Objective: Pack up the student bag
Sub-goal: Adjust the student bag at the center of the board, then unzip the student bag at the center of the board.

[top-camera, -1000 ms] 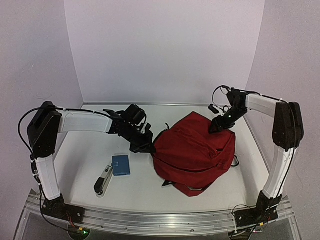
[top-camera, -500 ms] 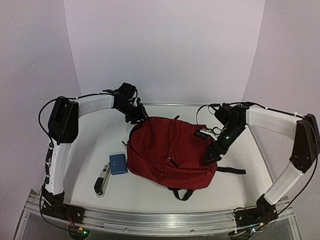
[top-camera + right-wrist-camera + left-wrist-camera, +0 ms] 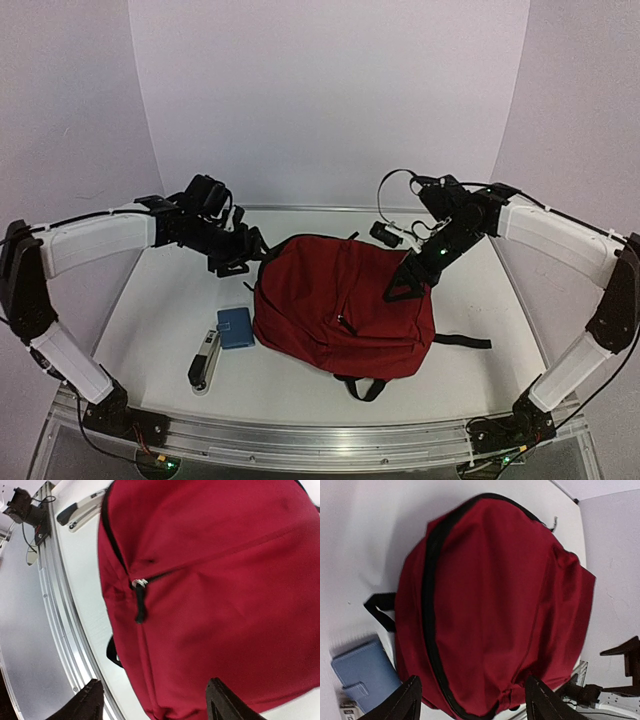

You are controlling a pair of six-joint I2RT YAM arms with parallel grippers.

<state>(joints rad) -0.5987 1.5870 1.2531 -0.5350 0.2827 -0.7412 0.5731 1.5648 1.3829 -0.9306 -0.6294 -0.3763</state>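
Observation:
The student bag [image 3: 340, 315] is a dark red backpack lying flat in the middle of the table, its front pocket's black zipper pull [image 3: 140, 602] closed. My left gripper [image 3: 245, 262] hangs open just off the bag's back left corner and holds nothing. In the left wrist view the bag [image 3: 495, 595] fills the space beyond the left gripper [image 3: 476, 702]. My right gripper [image 3: 405, 285] hovers open over the bag's right upper part, empty. The right wrist view looks down on the red fabric [image 3: 215, 580] past the spread right gripper [image 3: 157, 702].
A small blue case [image 3: 238, 328] lies against the bag's left side, also seen in the left wrist view [image 3: 362, 672]. A black and silver stapler [image 3: 207, 360] sits near the front left. A black strap [image 3: 465, 342] and a handle loop [image 3: 365, 388] trail from the bag.
The bag went from bunched up on the right to lying flat. My left gripper opened, let go and drew back leftward. The right gripper shifted toward the front over the bag.

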